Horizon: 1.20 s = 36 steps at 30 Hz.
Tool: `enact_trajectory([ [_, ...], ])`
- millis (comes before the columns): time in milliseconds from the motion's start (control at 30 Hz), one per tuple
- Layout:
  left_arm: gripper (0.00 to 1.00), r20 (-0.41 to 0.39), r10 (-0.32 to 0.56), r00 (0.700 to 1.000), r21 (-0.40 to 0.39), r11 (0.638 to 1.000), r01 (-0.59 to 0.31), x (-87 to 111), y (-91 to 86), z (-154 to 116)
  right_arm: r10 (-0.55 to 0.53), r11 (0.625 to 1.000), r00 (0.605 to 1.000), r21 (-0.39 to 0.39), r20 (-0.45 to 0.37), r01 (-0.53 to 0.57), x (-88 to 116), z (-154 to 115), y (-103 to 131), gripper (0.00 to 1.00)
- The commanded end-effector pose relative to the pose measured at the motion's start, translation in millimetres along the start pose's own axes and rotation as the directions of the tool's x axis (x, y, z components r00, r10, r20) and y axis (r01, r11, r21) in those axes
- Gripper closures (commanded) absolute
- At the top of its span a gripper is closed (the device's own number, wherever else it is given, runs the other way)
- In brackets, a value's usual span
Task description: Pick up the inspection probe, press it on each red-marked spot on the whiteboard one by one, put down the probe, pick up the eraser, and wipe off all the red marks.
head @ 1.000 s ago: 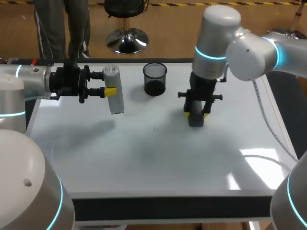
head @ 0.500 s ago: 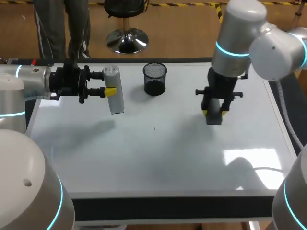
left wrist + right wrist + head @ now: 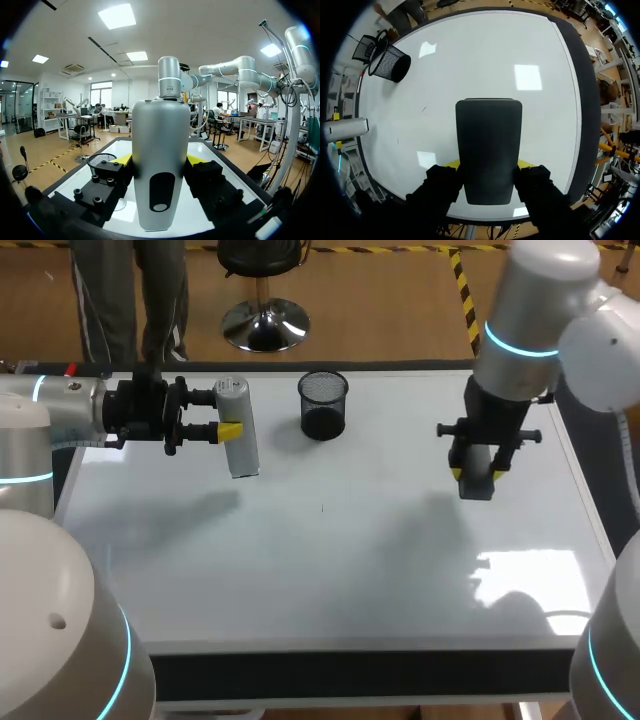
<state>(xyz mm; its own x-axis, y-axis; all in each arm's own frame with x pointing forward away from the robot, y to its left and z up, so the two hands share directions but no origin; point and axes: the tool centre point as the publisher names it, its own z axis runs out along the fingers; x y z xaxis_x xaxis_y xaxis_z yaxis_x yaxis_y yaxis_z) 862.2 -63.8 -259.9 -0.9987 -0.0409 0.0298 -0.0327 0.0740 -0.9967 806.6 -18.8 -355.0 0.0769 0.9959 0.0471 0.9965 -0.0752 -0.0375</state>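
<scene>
Eraser [image 3: 477,485], clamped in the right gripper [image 3: 477,474], hangs face-down over the whiteboard [image 3: 300,570], lifted off it and moving away to the right; the left gripper [image 3: 225,413] grips the inspection probe [image 3: 238,435] clear (no red marks visible).

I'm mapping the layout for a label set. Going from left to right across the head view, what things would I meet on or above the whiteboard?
inspection probe → black mesh cup → eraser
</scene>
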Motion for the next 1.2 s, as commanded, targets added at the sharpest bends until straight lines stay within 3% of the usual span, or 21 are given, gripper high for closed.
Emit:
enact_trajectory([
  [33,1.00,0.002,0.002,1.000,0.001,1.000,-0.002,0.6,-0.5,0.2,0.004,1.000,1.000,-0.003,-0.005,-0.004,-10.1,-6.0,-4.9,1.00],
  [233,1.00,0.002,0.002,1.000,0.001,1.000,-0.002,0.6,-0.5,0.2,0.024,1.000,1.000,-0.011,-0.009,-0.024,-18.4,-11.7,-9.3,1.00],
  [867,1.00,0.002,0.002,1.000,0.001,1.000,-0.002,0.6,-0.5,0.2,0.028,0.999,1.000,-0.018,-0.013,-0.028,-18.6,-12.8,-10.3,1.00],
  [1200,1.00,0.002,0.002,1.000,0.001,1.000,-0.002,0.6,-0.5,0.2,0.005,1.000,1.000,0.014,-0.017,-0.005,-32.2,0.7,-8.7,1.00],
])
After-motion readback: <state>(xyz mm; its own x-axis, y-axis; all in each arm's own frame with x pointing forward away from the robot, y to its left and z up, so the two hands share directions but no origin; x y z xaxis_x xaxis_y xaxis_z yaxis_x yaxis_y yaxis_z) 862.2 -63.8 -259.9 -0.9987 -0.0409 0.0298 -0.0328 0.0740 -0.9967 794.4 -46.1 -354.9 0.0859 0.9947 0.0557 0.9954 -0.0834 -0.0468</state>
